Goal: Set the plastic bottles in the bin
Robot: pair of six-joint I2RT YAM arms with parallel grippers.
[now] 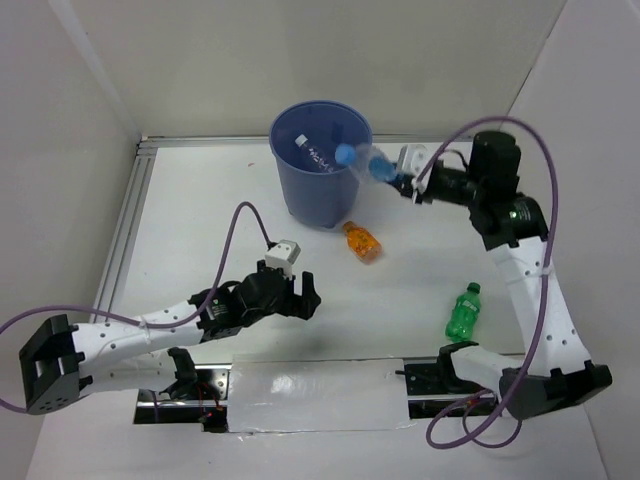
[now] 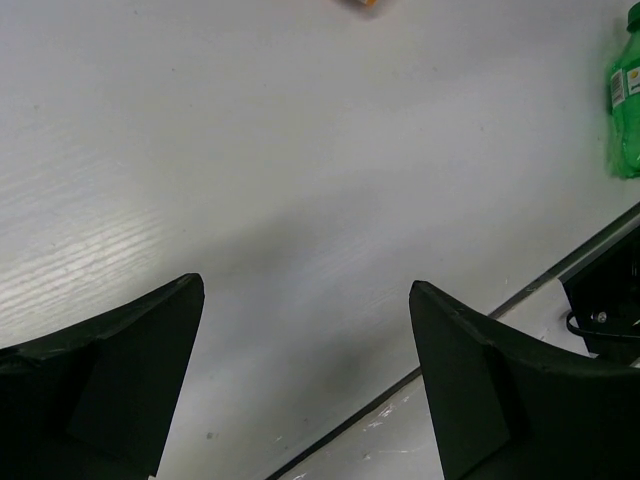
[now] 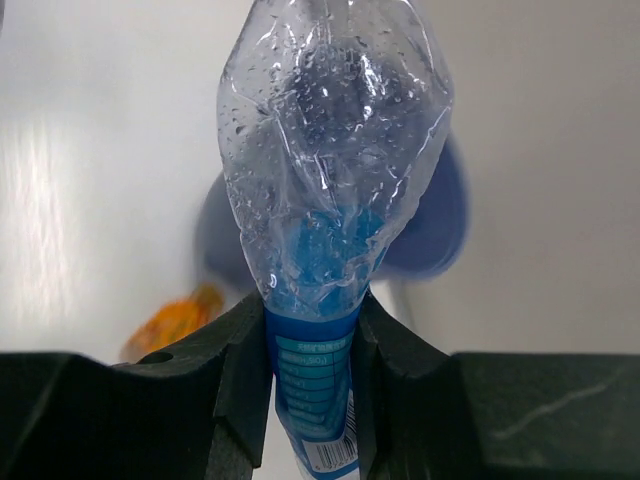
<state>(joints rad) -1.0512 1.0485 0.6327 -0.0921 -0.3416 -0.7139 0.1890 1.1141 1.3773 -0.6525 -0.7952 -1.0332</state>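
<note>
At the right rim of the bin [image 1: 300,205], your right tool [image 1: 402,181] clamps a blue-labelled bottle [image 1: 364,163]; your left tool [image 1: 299,297] hangs wide open, empty, over the counter [image 1: 200,200], where an orange bottle [image 1: 361,241] and a green bottle [image 1: 463,312] lie.

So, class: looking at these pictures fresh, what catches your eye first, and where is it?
The right gripper pinches a crumpled clear bottle over the blue bin's rim, back centre. Next come the orange bottle, lying just in front of the bin, and the green bottle, nearer and further right.
</note>
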